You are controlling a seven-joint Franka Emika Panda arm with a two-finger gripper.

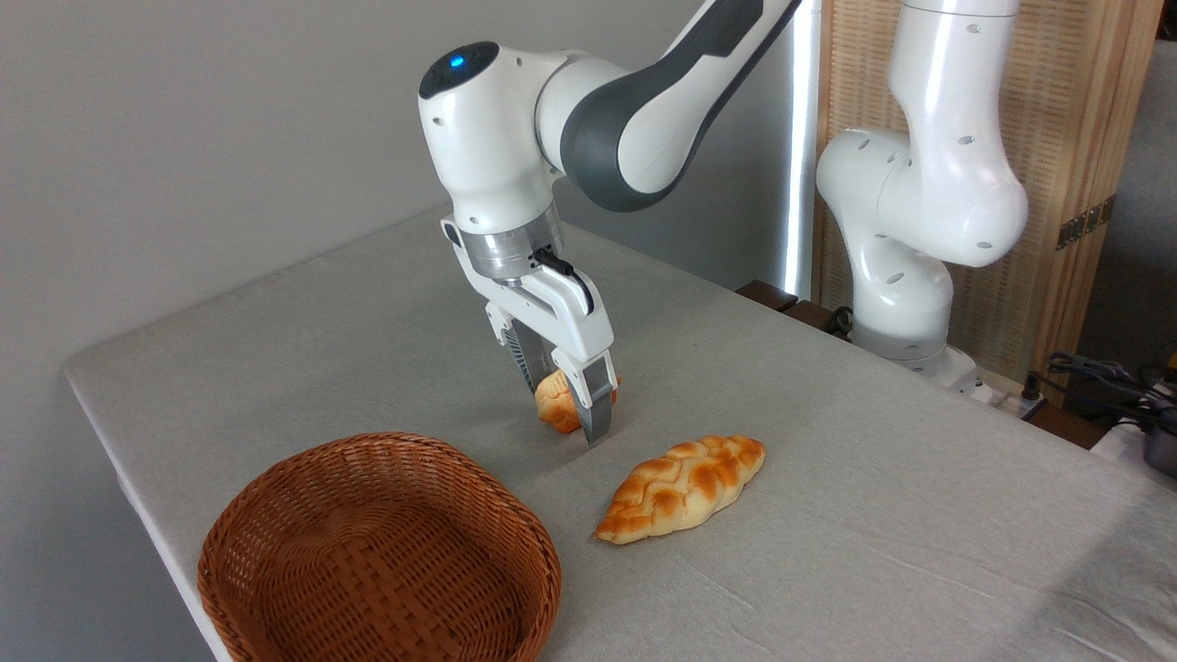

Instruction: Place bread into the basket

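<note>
Centrally, the gripper [568, 405] was seen lowered to the table [874, 515], its fingers set either side of the bread [556, 402]; whether they pressed it could not be told. Nearer the camera, the basket [276, 515] lay at the left, well apart. A braided loaf [680, 487] lay to its right.

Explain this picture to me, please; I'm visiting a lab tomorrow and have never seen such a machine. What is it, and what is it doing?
The white jointed machine is a robot arm, filmed by one fixed camera looking down across a table covered in grey cloth. At its tip is a gripper with two fingers, lowered around a small orange bun; whether it is squeezing it yet is hard to tell. Beside it lies a longer braided loaf, untouched. At the near corner stands a round wicker basket, with nothing in it, where the bun should go.
</note>
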